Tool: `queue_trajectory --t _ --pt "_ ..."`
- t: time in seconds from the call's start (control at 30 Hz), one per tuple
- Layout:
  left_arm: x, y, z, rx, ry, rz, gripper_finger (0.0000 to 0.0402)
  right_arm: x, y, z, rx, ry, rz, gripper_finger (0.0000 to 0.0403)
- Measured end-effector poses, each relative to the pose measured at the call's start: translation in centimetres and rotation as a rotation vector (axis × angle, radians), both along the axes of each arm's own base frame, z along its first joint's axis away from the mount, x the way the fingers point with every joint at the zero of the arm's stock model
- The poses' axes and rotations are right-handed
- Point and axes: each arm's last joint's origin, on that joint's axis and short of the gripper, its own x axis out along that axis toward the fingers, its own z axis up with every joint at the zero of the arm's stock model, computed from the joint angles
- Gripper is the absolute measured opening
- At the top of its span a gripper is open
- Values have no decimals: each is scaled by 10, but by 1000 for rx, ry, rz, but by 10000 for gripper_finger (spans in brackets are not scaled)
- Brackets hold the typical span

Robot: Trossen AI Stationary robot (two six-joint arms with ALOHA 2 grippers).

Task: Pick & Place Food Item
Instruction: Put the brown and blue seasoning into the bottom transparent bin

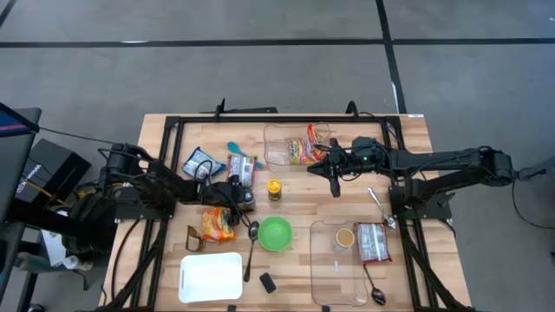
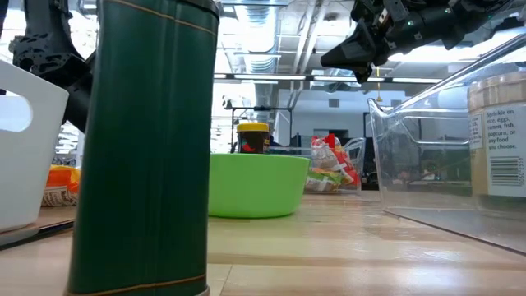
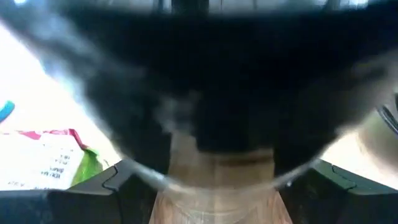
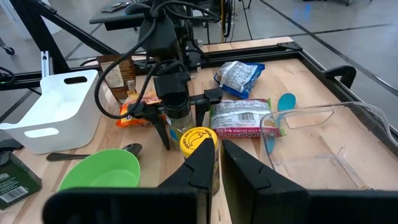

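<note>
We have the left gripper (image 4: 176, 127) low over the middle of the table with its fingers spread wide around a small clear jar with a dark lid (image 4: 176, 111), one finger on each side; whether the pads already touch it we cannot tell. The jar stands upright on the table (image 1: 408, 130), just beside an orange snack bag (image 1: 218, 223) and a pink-and-green packet (image 4: 239, 118), with the yellow-lidded jar (image 1: 274, 187) and the green bowl (image 1: 275, 233) near. The left wrist view is filled by the dark lid, so we judge we are centred and close. To do this step well, we should keep the fingers level and low enough to catch the body below the lid, close evenly so the jar does not tip toward the orange bag, then lift straight up before moving sideways. The right gripper (image 1: 334, 169) hangs above the table with its fingers together, empty, near the far clear tray (image 1: 277, 134).
</note>
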Motion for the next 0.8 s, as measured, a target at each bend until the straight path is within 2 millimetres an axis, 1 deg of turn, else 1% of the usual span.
queue_trajectory --t 0.2,0.57,0.67,0.8 --pt "1 0 3 -1 -22 0 255 0 0 0 0 1 0 24" --pt "1 0 3 -1 -22 0 198 0 0 0 1 1 0 24" --pt "1 0 3 -1 -22 0 194 0 0 0 1 1 0 24" --pt "1 0 3 -1 -22 1 197 0 0 0 1 1 0 24"
